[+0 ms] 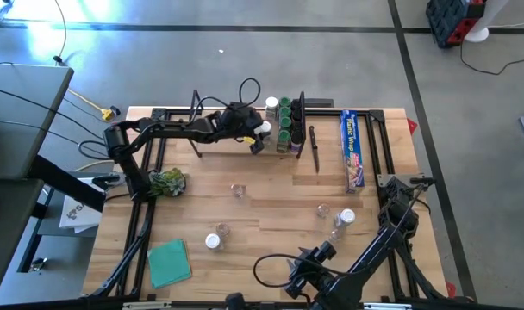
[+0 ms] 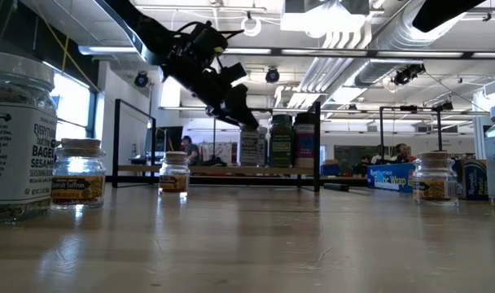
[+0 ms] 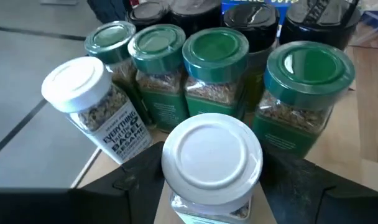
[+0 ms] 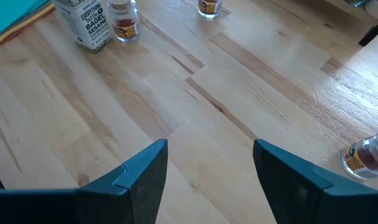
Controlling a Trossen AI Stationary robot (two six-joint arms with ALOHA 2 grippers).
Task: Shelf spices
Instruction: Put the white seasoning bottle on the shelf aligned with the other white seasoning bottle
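At upper centre of the high view, a white-lidded clear spice jar (image 3: 211, 163) is flanked by the left end effector (image 1: 258, 138), apparently loosening, on the light-wood shelf (image 1: 245, 146); withdrawal should be straight, sparing the green-lidded jars (image 3: 217, 68).

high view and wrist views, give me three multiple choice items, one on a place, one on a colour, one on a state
1. Where is the left gripper?
A. at the shelf
B. over the teal cloth
C. by the blue wrap box

2. What colour is the lid of the jar between the left gripper's fingers?
A. green
B. white
C. black

3. How is the right gripper?
A. shut on a jar
B. open, holding nothing
C. shut on the cloth

Answers: 1 A, the high view shows it beside the jars standing on the shelf. 2 B, the left wrist view shows a white lid between the fingers. 3 B, only bare table lies between its spread fingers.
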